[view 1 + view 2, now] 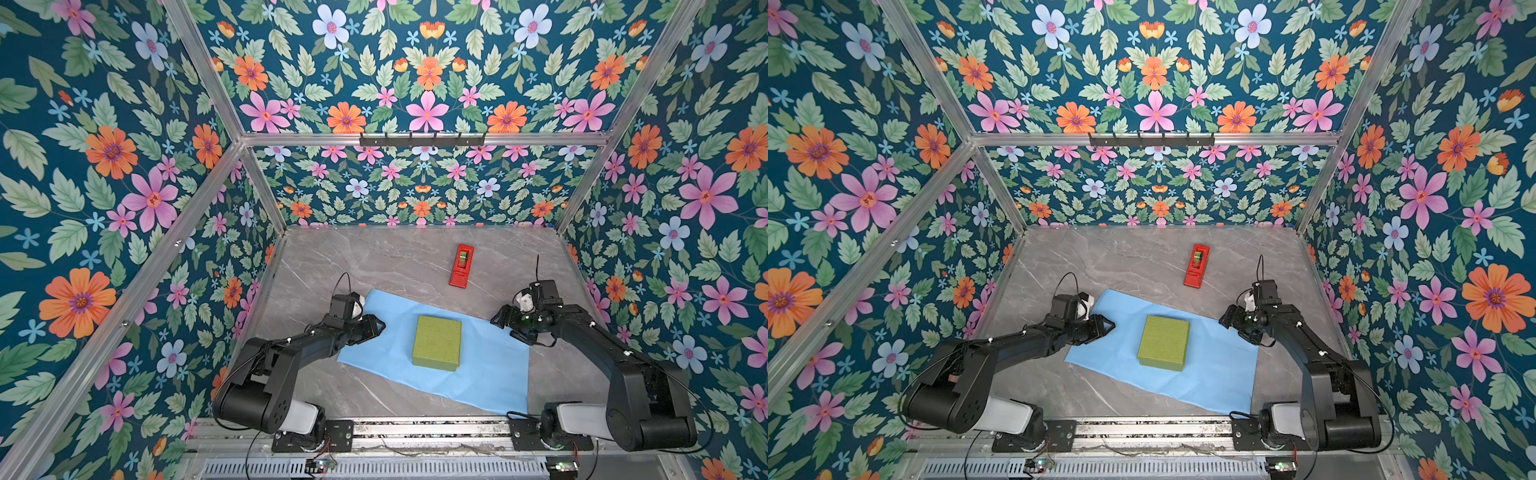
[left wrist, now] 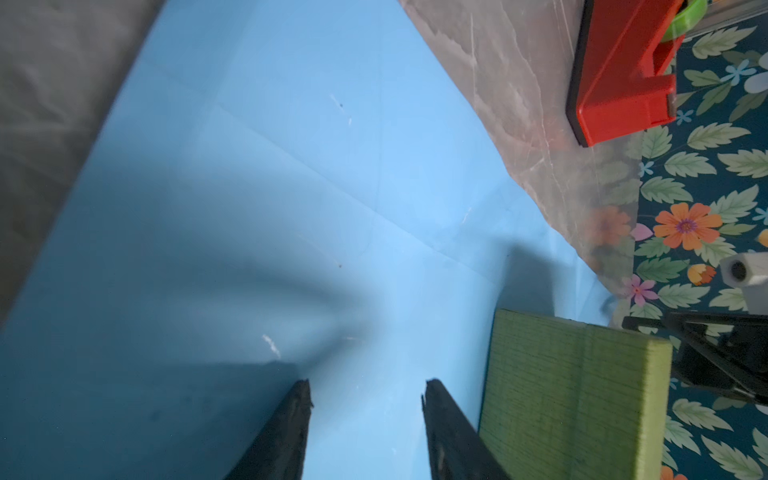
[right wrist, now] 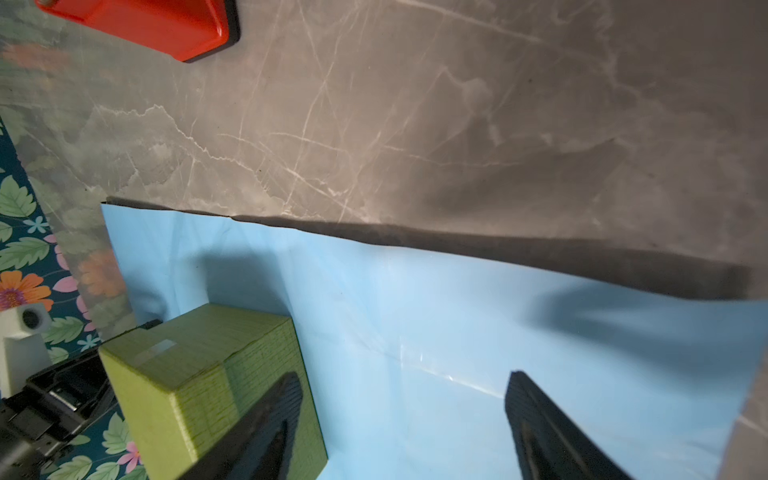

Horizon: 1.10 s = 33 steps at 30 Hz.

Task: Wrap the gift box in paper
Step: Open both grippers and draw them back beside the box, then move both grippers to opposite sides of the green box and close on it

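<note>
The olive-green gift box (image 1: 437, 341) (image 1: 1163, 341) lies flat on the middle of the light-blue paper (image 1: 490, 365) (image 1: 1217, 370), which is spread on the table. My left gripper (image 1: 376, 328) (image 2: 369, 384) is low over the paper's left end. Its jaws are partly apart with bare paper (image 2: 332, 166) showing between them, and the sheet puckers just ahead of the tips. The box (image 2: 573, 395) is beside one finger. My right gripper (image 1: 505, 328) (image 3: 405, 376) stands wide open over the paper's right end (image 3: 457, 311), one finger in front of the box (image 3: 199, 365).
A red tape dispenser (image 1: 461, 266) (image 1: 1197, 266) (image 2: 619, 83) (image 3: 145, 20) lies on the grey marble table (image 1: 374, 257) behind the paper. Floral walls close in the table on three sides. Both arm bases sit on the front rail.
</note>
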Each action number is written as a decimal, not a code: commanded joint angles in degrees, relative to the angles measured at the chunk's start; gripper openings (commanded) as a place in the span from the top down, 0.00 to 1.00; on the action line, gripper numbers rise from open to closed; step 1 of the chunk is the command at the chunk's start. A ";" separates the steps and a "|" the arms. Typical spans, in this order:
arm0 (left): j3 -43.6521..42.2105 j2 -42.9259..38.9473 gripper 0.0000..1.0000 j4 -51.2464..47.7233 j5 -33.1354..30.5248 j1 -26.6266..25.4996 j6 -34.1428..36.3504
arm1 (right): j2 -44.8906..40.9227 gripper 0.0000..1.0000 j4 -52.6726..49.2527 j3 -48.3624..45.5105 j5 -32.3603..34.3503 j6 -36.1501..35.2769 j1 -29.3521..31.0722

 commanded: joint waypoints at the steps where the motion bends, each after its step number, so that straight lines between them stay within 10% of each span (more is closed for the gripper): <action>1: -1.92 -0.25 0.51 -11.06 -7.97 1.48 1.59 | 0.91 0.24 0.24 0.58 -2.59 0.18 1.14; 26: -3.45 -22.98 0.18 -14.34 -4.94 1.24 -3.16 | 16.31 0.32 2.28 7.01 0.58 -3.35 2.18; 33: -0.62 -29.52 0.12 -12.68 -6.81 -9.25 -3.79 | 19.13 0.33 -0.90 14.40 -0.36 -6.23 1.06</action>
